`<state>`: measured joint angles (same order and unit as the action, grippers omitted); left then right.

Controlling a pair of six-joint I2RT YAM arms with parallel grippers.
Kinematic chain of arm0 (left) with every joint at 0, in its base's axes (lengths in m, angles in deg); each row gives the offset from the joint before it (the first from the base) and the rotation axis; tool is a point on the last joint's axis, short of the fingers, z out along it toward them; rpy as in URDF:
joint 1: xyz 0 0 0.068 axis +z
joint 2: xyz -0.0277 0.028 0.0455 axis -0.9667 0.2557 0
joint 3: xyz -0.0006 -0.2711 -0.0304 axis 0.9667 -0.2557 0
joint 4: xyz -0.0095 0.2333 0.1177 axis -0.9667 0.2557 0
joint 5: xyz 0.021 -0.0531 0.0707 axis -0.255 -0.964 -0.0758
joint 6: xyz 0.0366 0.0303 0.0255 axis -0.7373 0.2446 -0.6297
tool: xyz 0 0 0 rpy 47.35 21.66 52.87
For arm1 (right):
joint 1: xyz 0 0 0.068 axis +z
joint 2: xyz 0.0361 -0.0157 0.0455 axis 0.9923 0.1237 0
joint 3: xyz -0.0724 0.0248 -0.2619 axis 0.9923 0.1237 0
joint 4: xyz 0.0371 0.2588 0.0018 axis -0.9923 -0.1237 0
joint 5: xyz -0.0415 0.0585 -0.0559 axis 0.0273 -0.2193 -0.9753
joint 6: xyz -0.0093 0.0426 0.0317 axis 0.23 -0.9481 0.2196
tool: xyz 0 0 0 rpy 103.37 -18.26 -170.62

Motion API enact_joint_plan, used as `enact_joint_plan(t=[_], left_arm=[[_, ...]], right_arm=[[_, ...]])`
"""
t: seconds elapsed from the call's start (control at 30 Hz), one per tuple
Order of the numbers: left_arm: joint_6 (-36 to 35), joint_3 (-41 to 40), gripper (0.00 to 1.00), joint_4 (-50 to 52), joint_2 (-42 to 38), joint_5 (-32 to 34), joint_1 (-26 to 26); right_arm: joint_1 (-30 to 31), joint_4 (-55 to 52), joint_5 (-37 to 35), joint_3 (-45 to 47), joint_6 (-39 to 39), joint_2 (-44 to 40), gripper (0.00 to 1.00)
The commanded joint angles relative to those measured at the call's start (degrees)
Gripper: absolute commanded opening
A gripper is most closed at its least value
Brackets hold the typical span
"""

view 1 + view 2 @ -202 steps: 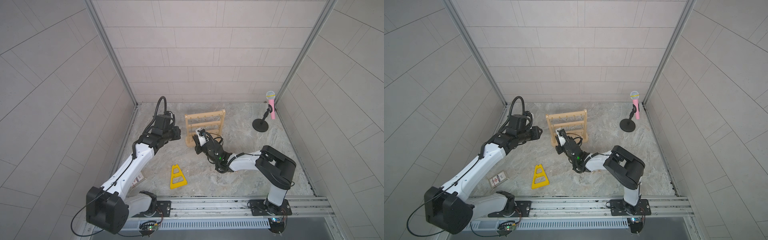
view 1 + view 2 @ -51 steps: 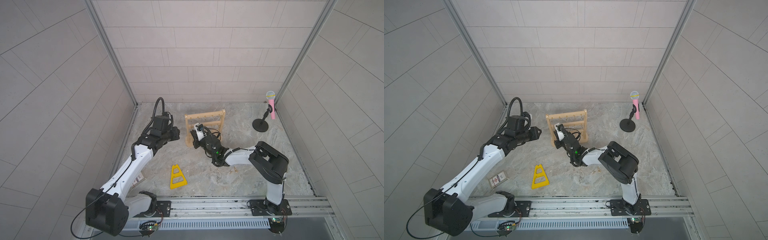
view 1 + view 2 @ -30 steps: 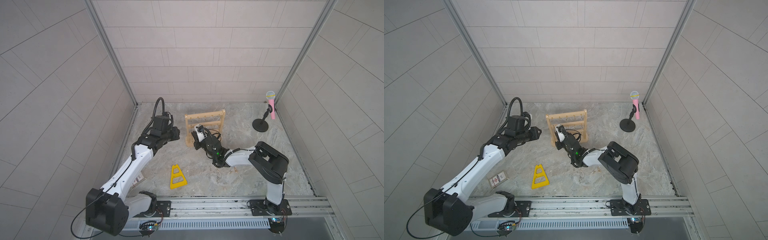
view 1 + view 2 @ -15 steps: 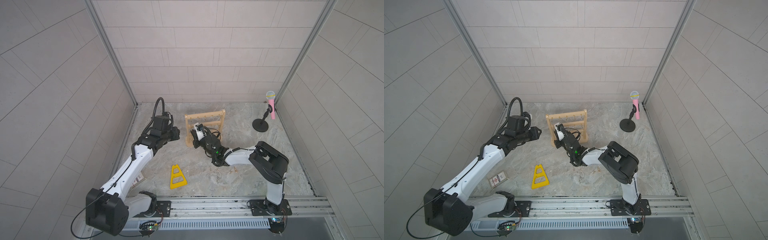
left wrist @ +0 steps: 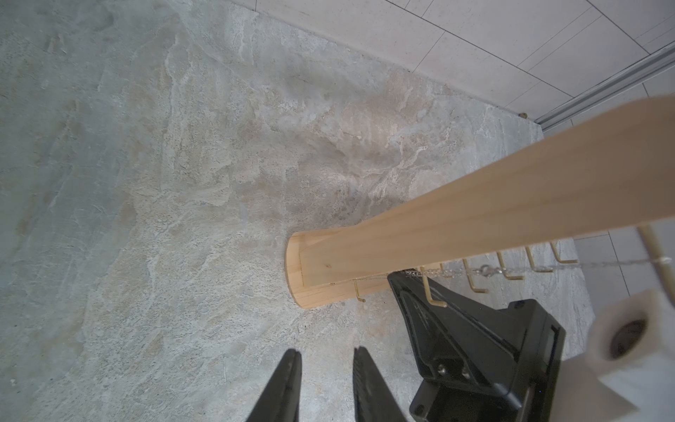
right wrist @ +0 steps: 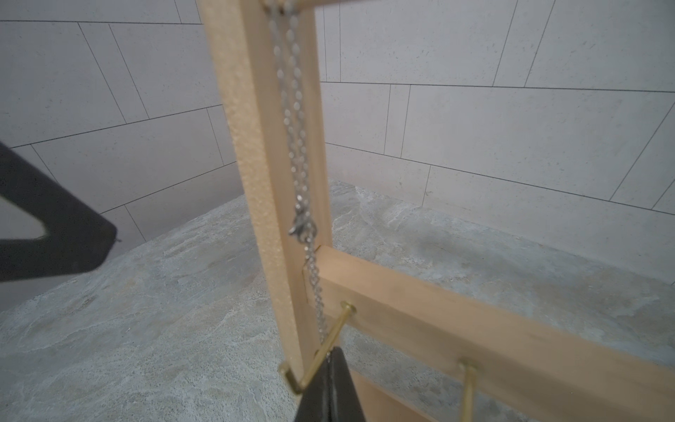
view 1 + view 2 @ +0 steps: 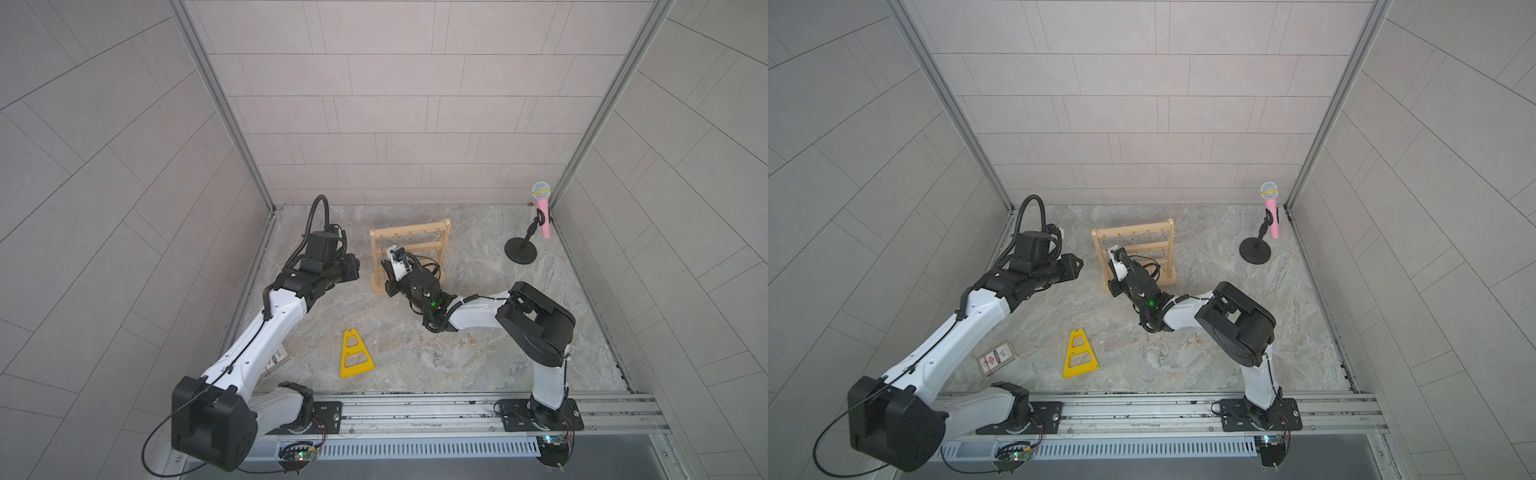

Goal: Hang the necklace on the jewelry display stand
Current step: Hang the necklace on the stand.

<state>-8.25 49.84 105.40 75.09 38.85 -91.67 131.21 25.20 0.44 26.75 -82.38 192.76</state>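
- R gripper clamped tight on necklace chain, chain taut along stand upright.
- L gripper part-open, empty, hovering just beside stand, not touching.

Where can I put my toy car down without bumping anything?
Bare floor lies between the jewelry display stand and the microphone stand, and between the yellow triangle and the display stand's base. Crowded: the stand's end by the left hand, where the right hand grips the necklace.

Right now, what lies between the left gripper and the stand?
Only bare floor. The left wrist view shows nothing else between the left gripper and the stand.
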Motion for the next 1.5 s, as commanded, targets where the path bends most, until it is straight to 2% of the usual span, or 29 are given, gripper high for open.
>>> enact_joint_plan(t=[0.0,0.43,0.73,1.47], left_arm=[[0.2,-0.7,0.29,-1.0,0.2,0.4,0.4],[0.8,-1.0,0.29,-1.7,0.3,0.0,0.4],[0.9,-1.1,0.29,-1.8,0.3,-0.1,0.4],[0.7,-0.8,0.29,-1.8,0.5,-0.2,0.4]], right_arm=[[-0.1,0.7,0.6,1.2,0.4,-1.1,0.04],[0.6,-0.9,1.6,4.4,1.2,-4.4,0.02],[1.5,-4.6,4.1,2.7,2.8,-5.3,0.03],[2.5,-4.3,2.6,4.4,2.9,-8.0,0.04]])
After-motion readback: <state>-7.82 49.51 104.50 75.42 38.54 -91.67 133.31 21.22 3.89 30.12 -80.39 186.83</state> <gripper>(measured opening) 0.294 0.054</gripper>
